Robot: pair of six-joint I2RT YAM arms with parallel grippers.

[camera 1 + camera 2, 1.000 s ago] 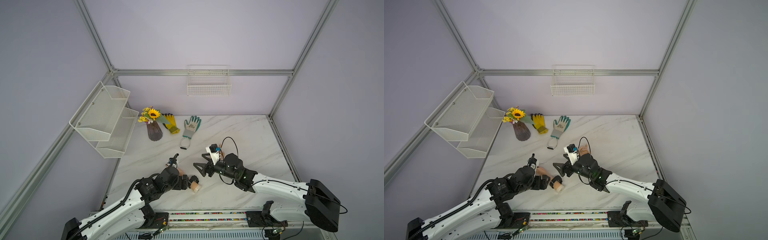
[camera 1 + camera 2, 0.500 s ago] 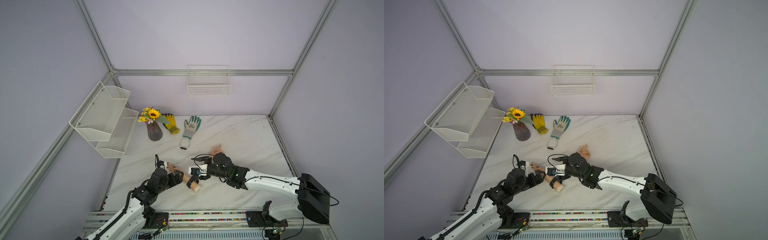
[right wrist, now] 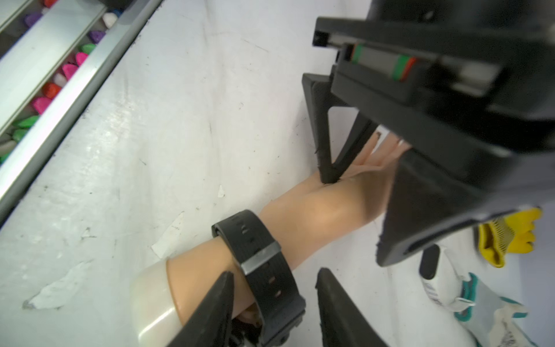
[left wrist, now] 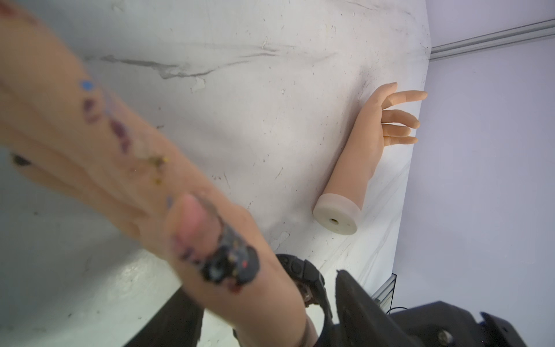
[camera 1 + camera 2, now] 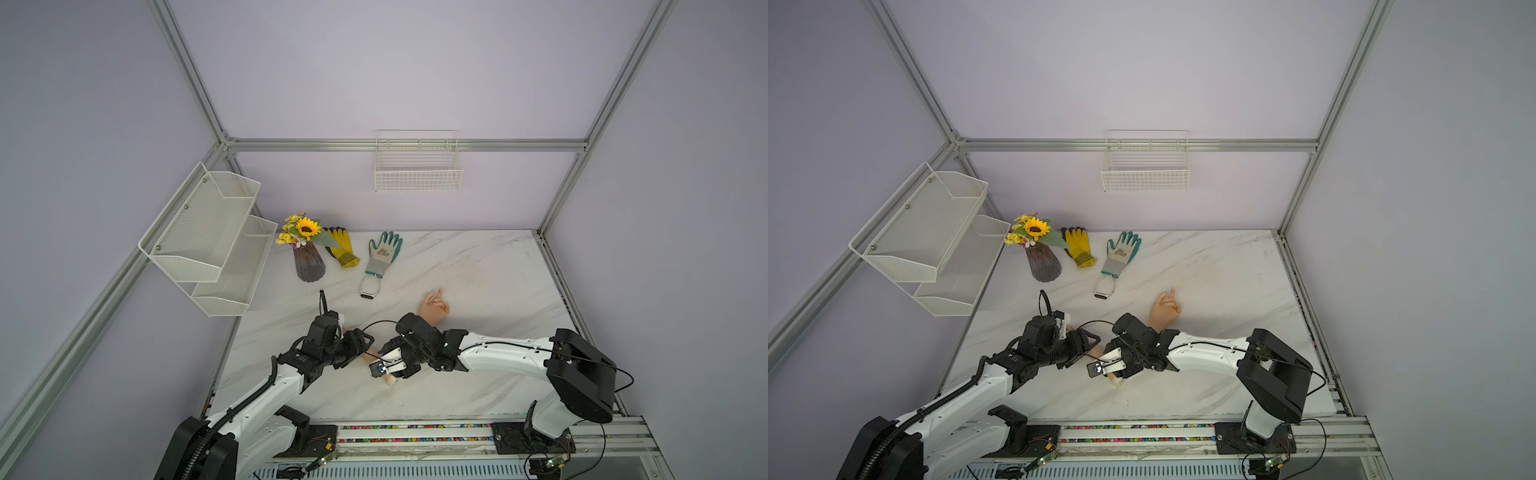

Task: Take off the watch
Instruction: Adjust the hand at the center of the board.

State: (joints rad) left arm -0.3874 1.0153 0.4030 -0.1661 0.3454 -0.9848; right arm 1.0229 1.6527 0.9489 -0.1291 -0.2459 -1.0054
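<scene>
Watch (image 3: 256, 251), black-strapped, sits buckled round the wrist of a mannequin forearm (image 3: 315, 214). The forearm lies flat on the marble counter (image 5: 478, 266) near its front edge, between the two arms.

At the far left a two-tier mesh shelf (image 5: 208, 232) hangs on the wall. Next, along the back of the counter, come a dark vase of sunflowers (image 5: 308, 264), a yellow glove (image 5: 341, 249) and a grey-green glove (image 5: 384, 251). A white wristband (image 5: 368, 287) touches the cuff of the grey-green glove.

Nearer the front, the left gripper (image 5: 362, 347) has its fingers (image 3: 326, 144) on either side of the mannequin's palm, with one tip touching it. Whether they clamp the palm I cannot tell.

Just to its right, the right gripper (image 3: 274, 273) straddles the strap with its fingers (image 3: 216, 309) parted. One finger rests against the forearm, and a strip of counter shows between the strap and the other.

Behind the right arm lies a second mannequin hand (image 5: 434, 309), its fingers curled.
</scene>
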